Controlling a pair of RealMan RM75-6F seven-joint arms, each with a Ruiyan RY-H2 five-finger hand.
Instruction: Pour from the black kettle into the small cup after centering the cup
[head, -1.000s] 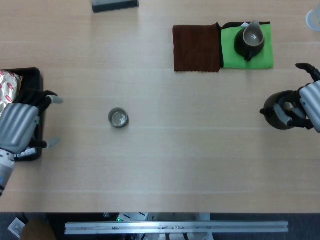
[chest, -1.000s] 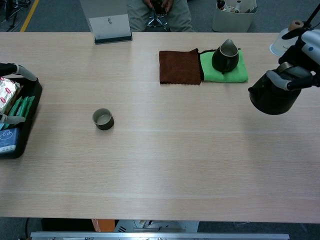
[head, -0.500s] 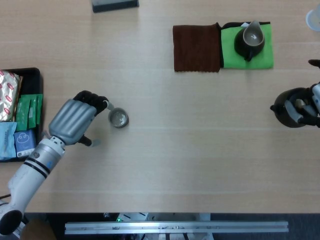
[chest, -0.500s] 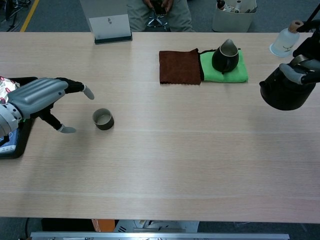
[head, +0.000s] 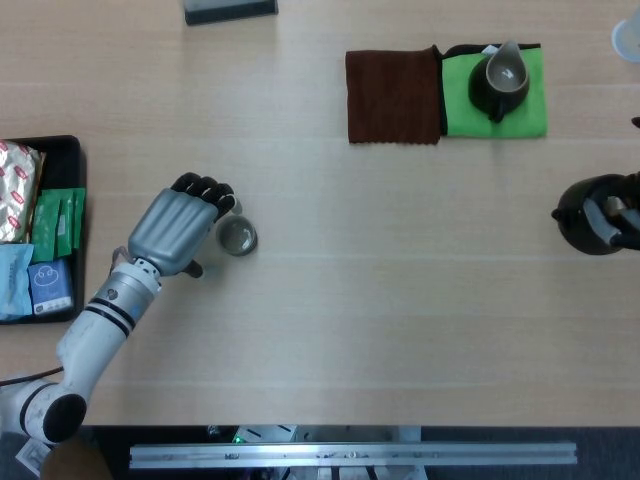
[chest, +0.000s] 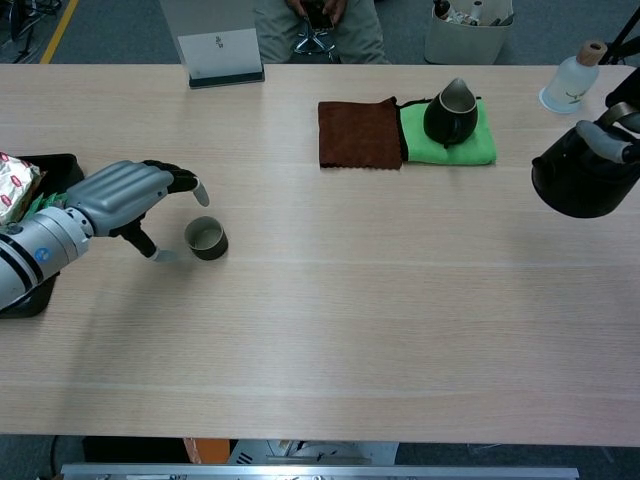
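The small cup (head: 238, 236) (chest: 206, 238) stands upright on the table, left of centre. My left hand (head: 180, 228) (chest: 135, 197) is right beside it on its left, fingers spread around the cup's near and far sides, holding nothing. The black kettle (head: 594, 215) (chest: 586, 176) hangs above the table's right edge, gripped by my right hand (head: 622, 214) (chest: 612, 141), which is mostly cut off by the frame.
A brown cloth (head: 393, 96) and a green cloth (head: 528, 105) carrying a dark pitcher (head: 499, 80) lie at the back right. A black tray (head: 68, 152) of packets sits at the left edge. A white bottle (chest: 572, 81) stands far right.
My left hand has travelled right from the tray to the cup's side. The right hand has carried the kettle further right, toward the frame edge.
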